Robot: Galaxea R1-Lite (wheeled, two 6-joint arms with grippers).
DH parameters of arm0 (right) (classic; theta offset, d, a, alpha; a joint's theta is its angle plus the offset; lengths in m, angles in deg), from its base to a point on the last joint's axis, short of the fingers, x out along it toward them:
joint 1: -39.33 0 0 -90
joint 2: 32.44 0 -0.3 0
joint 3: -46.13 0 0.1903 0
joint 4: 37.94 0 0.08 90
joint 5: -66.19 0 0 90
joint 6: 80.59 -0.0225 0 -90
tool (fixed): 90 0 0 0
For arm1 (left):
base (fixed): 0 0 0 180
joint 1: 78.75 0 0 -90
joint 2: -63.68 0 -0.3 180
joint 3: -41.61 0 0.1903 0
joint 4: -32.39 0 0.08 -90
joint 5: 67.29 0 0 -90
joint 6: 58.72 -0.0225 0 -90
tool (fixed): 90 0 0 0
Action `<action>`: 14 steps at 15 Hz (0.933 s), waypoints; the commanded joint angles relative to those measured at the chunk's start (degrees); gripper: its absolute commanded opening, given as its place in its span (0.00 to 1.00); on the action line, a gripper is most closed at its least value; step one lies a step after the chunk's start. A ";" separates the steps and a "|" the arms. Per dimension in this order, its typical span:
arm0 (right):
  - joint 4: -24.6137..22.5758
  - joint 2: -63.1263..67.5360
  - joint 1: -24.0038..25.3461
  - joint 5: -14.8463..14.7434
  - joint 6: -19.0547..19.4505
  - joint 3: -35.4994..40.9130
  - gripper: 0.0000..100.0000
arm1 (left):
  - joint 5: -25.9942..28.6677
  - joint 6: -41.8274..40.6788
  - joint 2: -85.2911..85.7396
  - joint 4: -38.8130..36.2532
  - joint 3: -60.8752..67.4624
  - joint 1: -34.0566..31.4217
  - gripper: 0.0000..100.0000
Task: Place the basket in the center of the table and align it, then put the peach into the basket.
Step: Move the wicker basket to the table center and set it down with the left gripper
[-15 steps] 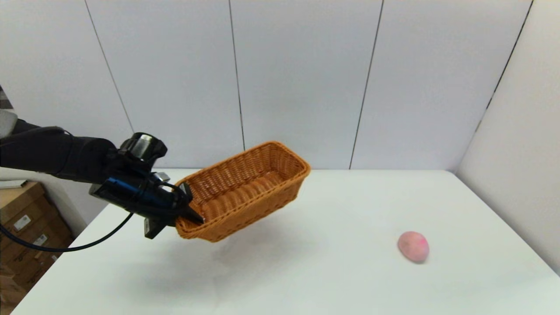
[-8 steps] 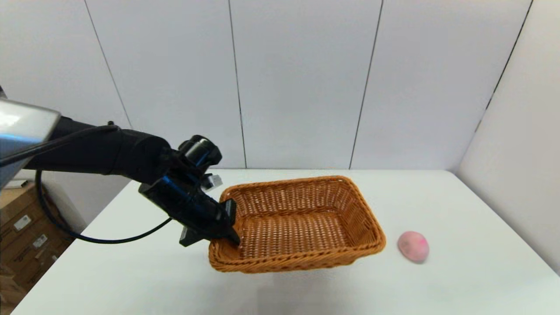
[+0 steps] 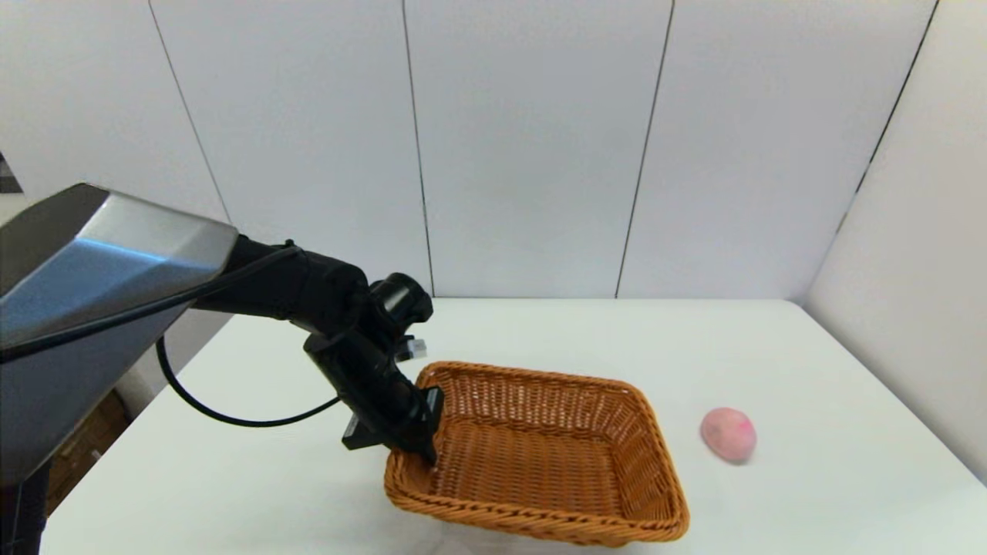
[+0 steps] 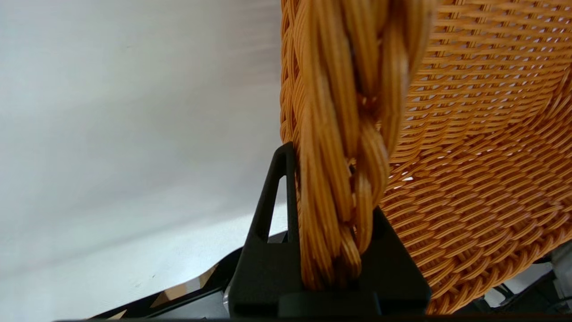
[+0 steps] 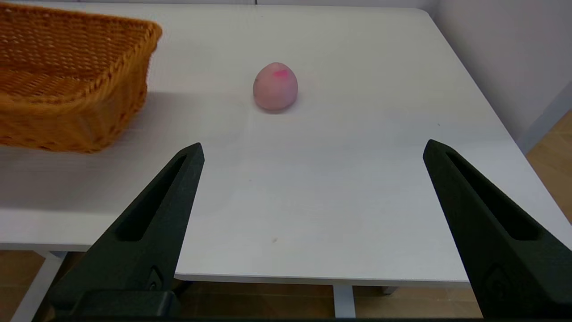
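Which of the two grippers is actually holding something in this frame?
The left gripper: it is shut on the braided rim of the basket. The right gripper is open and empty, off the table's near edge, facing the peach.

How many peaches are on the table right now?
1. The peach lies on the white table to the right of the wicker basket, apart from it. The basket's inside shows no fruit. The left gripper clamps the basket's rim.
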 commanded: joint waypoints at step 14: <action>0.09 -0.06 0.02 0.00 0.13 -0.01 1.00 | -0.46 4.92 -2.80 -3.95 -0.56 -3.20 1.00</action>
